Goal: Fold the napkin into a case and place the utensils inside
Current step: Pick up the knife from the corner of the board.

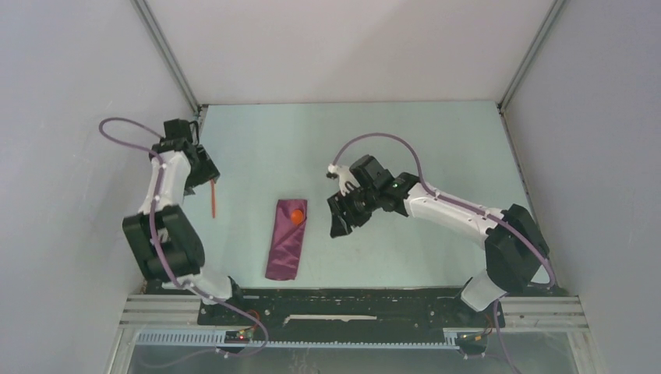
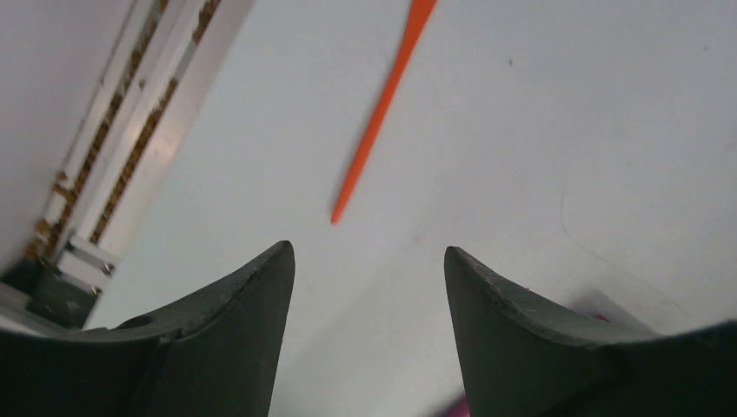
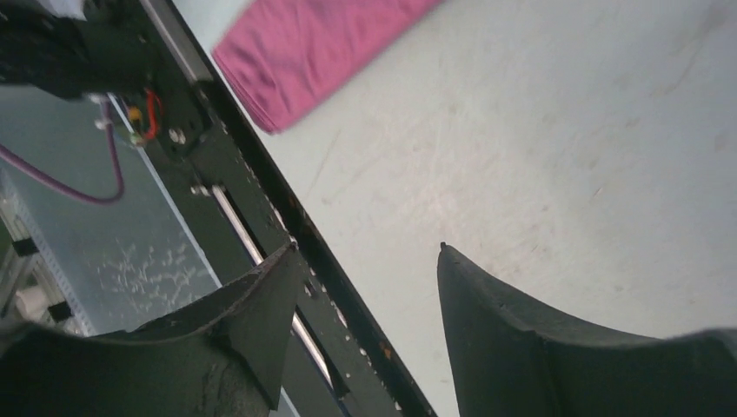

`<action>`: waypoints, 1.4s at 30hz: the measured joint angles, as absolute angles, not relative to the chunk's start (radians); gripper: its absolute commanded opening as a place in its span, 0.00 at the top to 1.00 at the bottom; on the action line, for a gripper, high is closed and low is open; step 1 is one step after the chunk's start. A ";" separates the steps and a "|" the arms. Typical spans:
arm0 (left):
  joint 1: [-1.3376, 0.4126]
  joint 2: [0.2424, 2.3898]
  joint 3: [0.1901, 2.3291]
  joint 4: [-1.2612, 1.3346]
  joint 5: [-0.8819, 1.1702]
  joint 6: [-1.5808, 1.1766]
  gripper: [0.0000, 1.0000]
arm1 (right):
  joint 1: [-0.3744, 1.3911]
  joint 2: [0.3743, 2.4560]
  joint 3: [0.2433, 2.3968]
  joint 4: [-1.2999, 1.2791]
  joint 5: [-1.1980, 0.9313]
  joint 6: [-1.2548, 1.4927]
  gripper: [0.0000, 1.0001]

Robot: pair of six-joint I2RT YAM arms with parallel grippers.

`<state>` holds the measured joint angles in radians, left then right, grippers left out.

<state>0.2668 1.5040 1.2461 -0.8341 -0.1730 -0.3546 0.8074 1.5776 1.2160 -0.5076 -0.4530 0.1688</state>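
The napkin (image 1: 284, 241) lies folded as a long narrow maroon case left of the middle of the table, near its near edge. The round orange end of one of the utensils (image 1: 297, 216) shows at its far end. A second thin orange utensil (image 1: 213, 200) lies loose on the table to the left of the case. My left gripper (image 1: 206, 179) hovers by this piece's far end, open and empty. In the left wrist view the orange piece (image 2: 382, 104) lies ahead of the open left gripper (image 2: 367, 252). My right gripper (image 1: 341, 221) hangs open just right of the case. The right wrist view shows the right gripper (image 3: 367, 248) empty, with the cloth (image 3: 313, 43) beyond it.
A black mounting rail (image 1: 351, 305) runs along the table's near edge, also seen as the rail (image 3: 261, 200) under my right fingers. Grey walls close the table in on the left, right and back, with a metal corner post (image 1: 167, 54) at the far left.
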 measured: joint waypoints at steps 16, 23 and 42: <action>0.295 2.140 1.666 -0.915 -0.166 -0.137 0.65 | 0.719 1.509 1.045 -0.408 -0.554 0.179 0.46; 0.292 2.225 1.813 -1.026 -0.177 -0.131 0.72 | 0.701 1.509 1.045 -0.406 -0.558 0.186 0.50; 0.252 2.315 1.906 -1.222 -0.187 -0.155 0.95 | 0.686 1.448 1.045 -0.408 -0.554 0.190 0.57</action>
